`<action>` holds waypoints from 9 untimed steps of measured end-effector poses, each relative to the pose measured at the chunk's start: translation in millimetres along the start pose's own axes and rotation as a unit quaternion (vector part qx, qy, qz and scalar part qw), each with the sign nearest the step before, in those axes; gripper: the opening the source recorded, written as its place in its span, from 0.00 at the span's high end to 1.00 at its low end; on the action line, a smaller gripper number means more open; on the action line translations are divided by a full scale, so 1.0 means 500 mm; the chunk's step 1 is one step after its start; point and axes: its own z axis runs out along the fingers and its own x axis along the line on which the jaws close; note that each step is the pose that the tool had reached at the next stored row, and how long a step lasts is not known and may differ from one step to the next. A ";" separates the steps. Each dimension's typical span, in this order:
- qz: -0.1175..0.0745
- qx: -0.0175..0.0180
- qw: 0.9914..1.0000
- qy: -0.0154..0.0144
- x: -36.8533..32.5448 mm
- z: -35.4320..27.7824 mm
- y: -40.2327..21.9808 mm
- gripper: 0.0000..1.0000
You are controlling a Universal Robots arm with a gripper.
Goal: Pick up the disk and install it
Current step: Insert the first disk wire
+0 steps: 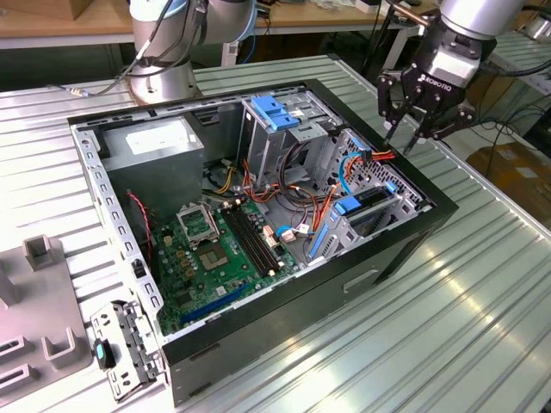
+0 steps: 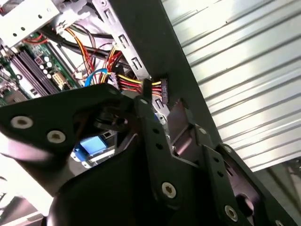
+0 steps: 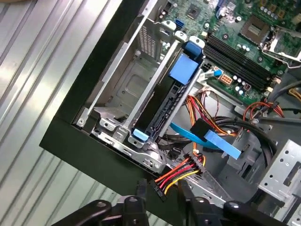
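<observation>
- The hand (image 1: pixel 403 131) hangs above the corner of the open computer case (image 1: pixel 284 314) at the exterior view's right, fingers spread with nothing between them.
- The disk (image 3: pixel 162 106) stands on edge in the drive bay (image 3: pixel 127 84) at that corner, with a blue tab at each end. It shows edge-on, so it is probably the disk.
- A red, yellow and black cable plug (image 3: pixel 183 172) lies just beside the bay.
- The case sits on a ribbed metal desk (image 1: pixel 482 292).
</observation>
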 end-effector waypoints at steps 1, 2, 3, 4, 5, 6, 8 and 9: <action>-0.009 0.000 1.000 0.000 0.000 0.001 0.000 0.57; -0.024 0.000 1.000 -0.001 0.000 0.002 0.000 0.51; -0.033 0.000 0.999 -0.001 0.000 0.003 0.000 0.51; -0.042 0.000 0.999 -0.002 0.000 0.005 0.000 0.51; -0.051 0.000 0.999 -0.002 0.000 0.006 0.000 0.51; -0.061 0.001 0.998 -0.002 0.000 0.008 0.000 0.51; -0.082 0.001 0.997 -0.003 0.000 0.011 0.000 0.51; -0.096 0.001 0.995 -0.003 0.000 0.013 0.000 0.51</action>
